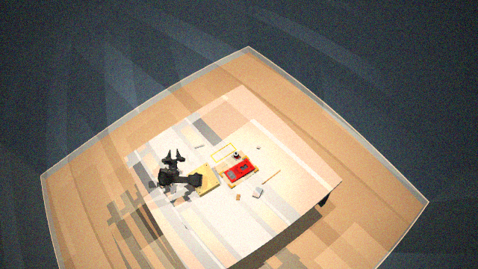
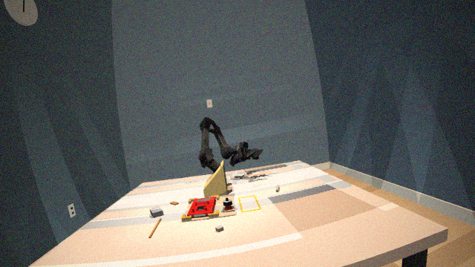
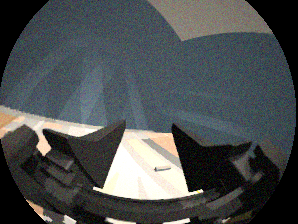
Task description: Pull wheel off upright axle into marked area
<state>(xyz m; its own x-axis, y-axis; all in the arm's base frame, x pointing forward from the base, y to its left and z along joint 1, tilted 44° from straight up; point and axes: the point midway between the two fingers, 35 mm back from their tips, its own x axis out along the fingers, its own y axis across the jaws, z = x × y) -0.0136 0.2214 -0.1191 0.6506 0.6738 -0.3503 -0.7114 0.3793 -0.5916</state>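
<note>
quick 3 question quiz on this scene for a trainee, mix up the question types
1. True or false: the wheel is on its axle, not in the gripper.
2. On the table, the yellow marked area in the exterior view lies: A) left of the red tray, B) right of the wheel, C) under the gripper.
3. Fill in: the gripper's fingers are ____, with nothing between them.

Key
1. True. The gripper is up in the air near the tan wedge, away from the wheel.
2. B. The red tray is left of the wheel.
3. Open.
</note>
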